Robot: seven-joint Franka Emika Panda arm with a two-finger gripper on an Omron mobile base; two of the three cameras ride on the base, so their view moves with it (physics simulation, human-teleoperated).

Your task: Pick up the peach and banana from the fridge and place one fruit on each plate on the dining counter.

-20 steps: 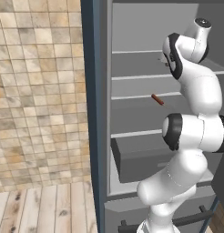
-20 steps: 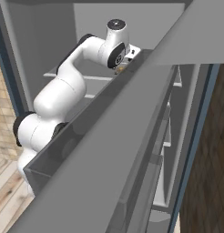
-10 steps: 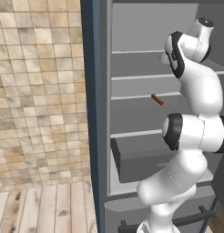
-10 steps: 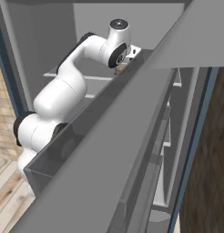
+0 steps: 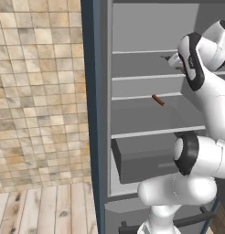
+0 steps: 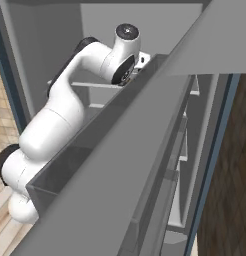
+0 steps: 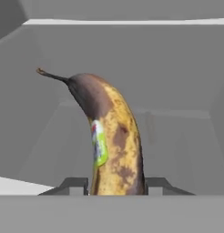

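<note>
My gripper [image 7: 116, 184] clenches the mottled yellow-brown banana [image 7: 111, 141] inside the grey fridge [image 5: 146, 114], ready for lifting out.

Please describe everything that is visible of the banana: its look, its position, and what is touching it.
The banana is curved and yellow, heavily mottled with brown, with a dark brown upper end that runs into a thin stem. A small green and white sticker sits on its side. In the hand view it rises from between the two finger tips of the gripper, which press against its lower part on both sides. Behind it are the pale grey inner walls of the fridge.
</note>
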